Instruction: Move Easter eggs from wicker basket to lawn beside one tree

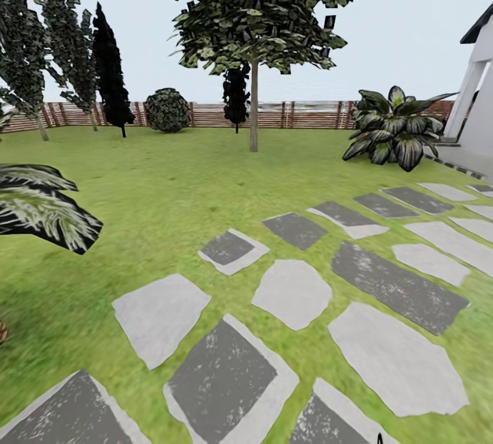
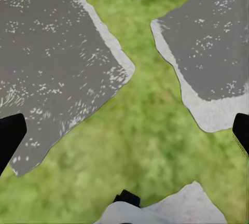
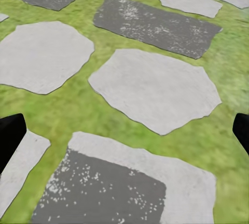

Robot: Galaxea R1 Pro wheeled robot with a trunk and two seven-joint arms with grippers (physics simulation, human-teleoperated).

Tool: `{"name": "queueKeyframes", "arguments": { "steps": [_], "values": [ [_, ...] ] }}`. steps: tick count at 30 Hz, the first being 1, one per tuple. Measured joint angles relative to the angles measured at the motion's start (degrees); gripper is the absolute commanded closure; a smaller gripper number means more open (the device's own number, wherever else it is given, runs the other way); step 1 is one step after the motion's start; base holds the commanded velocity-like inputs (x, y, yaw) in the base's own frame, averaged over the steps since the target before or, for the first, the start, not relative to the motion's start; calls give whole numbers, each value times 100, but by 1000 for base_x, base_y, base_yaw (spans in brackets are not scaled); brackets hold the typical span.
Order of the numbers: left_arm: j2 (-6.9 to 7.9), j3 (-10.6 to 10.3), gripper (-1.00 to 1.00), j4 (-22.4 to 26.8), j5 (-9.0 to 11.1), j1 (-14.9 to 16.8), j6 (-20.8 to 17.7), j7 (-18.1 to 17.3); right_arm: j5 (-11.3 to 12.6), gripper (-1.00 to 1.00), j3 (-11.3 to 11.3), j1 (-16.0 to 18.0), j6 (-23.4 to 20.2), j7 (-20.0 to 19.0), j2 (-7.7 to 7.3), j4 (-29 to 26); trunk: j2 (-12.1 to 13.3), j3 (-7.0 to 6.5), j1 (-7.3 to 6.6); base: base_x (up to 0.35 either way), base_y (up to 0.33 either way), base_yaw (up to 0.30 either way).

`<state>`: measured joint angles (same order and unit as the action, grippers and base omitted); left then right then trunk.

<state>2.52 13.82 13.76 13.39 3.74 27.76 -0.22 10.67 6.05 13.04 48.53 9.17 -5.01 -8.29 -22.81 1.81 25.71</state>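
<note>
From the head camera you face the lawn with a patch of flat stepping stones laid through the grass in front of you; beyond those stones stands the tree with the straight pale trunk and rounded crown, in front of the slatted wooden fence. That is a fair candidate for the drop-off spot. To the right of that tree sits a broad-leaved plant by a white building corner; to its left are a round bush and a dark conifer. The basket and eggs are nowhere in sight here, so you are probably in transit or searching. In the left wrist view the left gripper hangs empty over grass between grey stones, its fingers spread wide at the picture's edges. In the right wrist view the right gripper is likewise spread and empty above the paving. Nothing blocks the way to the tree.
</note>
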Motion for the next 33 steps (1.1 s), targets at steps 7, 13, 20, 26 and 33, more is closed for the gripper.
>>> {"name": "queueKeyframes", "arguments": {
  "steps": [7, 13, 20, 26, 33],
  "values": [
    [-7, 0, -100, 0, 0, 2, -1, 6, 6, -100, 1, 0, 1, 0, 0, 0, 1, 0, 0, 327, 0, 0],
    [-7, 0, -100, 0, 0, 0, -3, 8, 4, -100, 1, 0, 0, 0, 1, 0, 1, 0, 0, 327, 0, 0],
    [-7, 0, -100, 1, 2, -1, -7, 14, 7, -100, 1, 1, 0, 0, 7, 1, 1, 0, 0, 327, 0, 70],
    [-15, -3, -100, 1, -12, 0, -9, 14, 8, -100, 1, 1, 0, 0, 7, 1, 1, 0, 0, 327, 0, 173],
    [-14, -8, -100, -1, -21, 1, -9, 29, 5, -100, 4, 0, 1, 1, 7, 0, 1, 0, 0, 322, -98, 29]
  ]
}}
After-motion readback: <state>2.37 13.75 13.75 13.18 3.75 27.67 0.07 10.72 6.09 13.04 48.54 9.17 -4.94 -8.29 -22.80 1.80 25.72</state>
